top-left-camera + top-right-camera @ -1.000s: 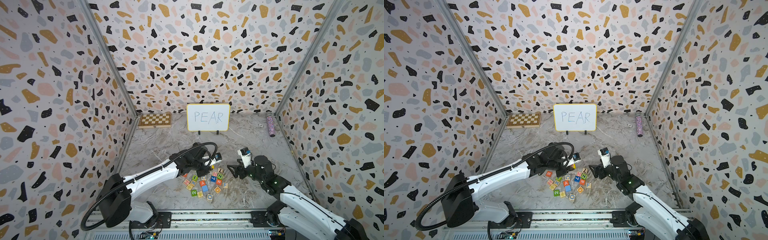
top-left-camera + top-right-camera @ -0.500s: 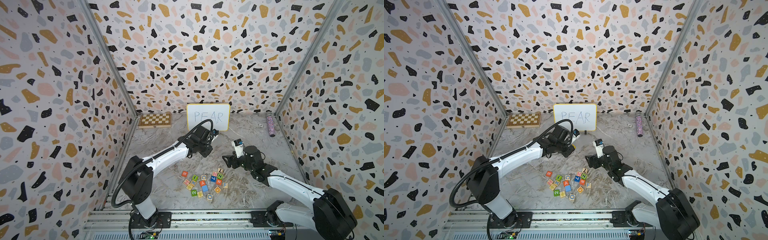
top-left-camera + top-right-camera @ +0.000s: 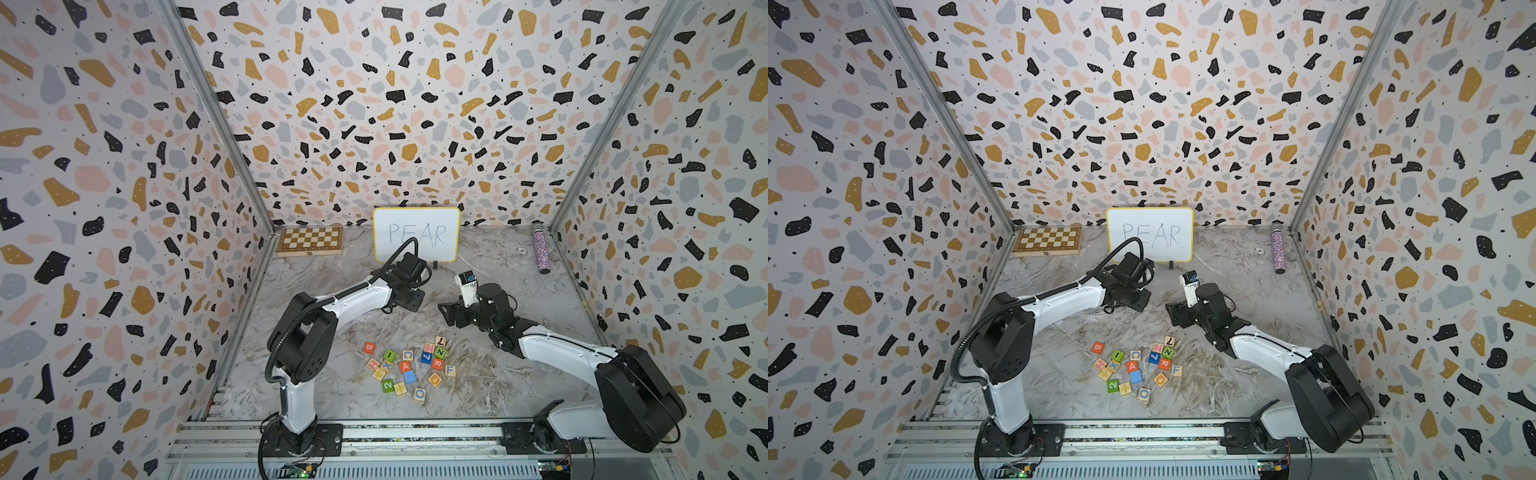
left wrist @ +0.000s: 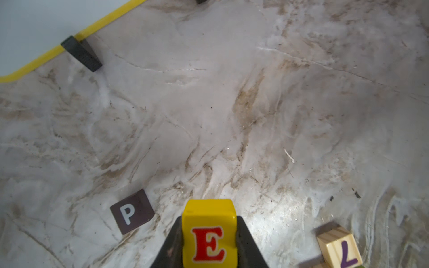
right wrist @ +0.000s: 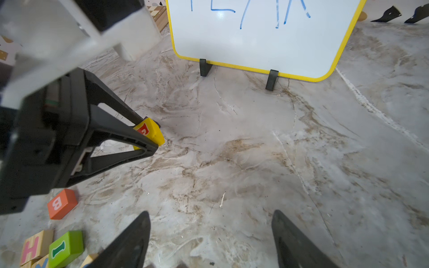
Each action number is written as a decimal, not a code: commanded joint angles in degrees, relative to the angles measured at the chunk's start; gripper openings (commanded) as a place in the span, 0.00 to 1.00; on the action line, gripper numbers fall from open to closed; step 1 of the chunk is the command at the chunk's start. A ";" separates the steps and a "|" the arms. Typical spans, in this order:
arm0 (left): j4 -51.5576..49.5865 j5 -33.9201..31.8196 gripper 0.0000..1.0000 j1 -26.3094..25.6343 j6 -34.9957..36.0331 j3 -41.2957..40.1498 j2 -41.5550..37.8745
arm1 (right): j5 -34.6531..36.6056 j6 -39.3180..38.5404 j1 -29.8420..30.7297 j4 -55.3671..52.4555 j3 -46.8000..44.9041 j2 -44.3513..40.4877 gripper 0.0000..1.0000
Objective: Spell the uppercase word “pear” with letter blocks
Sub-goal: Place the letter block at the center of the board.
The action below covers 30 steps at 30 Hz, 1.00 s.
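My left gripper is shut on the yellow E block and holds it just above the marble floor, in front of the whiteboard. The black P block lies flat on the floor close beside it. From the right wrist view the yellow block shows pinched at the left fingertips. In both top views the left gripper hides the P and E blocks. The red-orange A and R blocks lie in the pile near the front. My right gripper hangs open over bare floor, holding nothing.
The yellow-rimmed whiteboard reading PEAR stands at the back on two black feet. An orange B block, H and I blocks and a wooden 7 block belong to the pile. A chessboard and a glittery bottle lie along the back wall.
Both arms have swung from the block pile toward the whiteboard. The left gripper carried the E block along; the right gripper stayed open.
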 commanded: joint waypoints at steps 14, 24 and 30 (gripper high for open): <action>-1.95 -3.56 0.17 2.05 -10.07 3.54 5.19 | -0.96 -5.68 6.13 10.83 -0.87 4.27 0.82; -1.97 -4.44 0.16 2.53 -11.98 3.71 7.75 | -0.28 -4.96 6.68 13.44 -3.78 2.93 0.82; -1.69 -4.00 0.17 2.62 -12.16 4.51 9.41 | 3.46 -5.25 7.45 15.67 -6.48 -0.41 0.81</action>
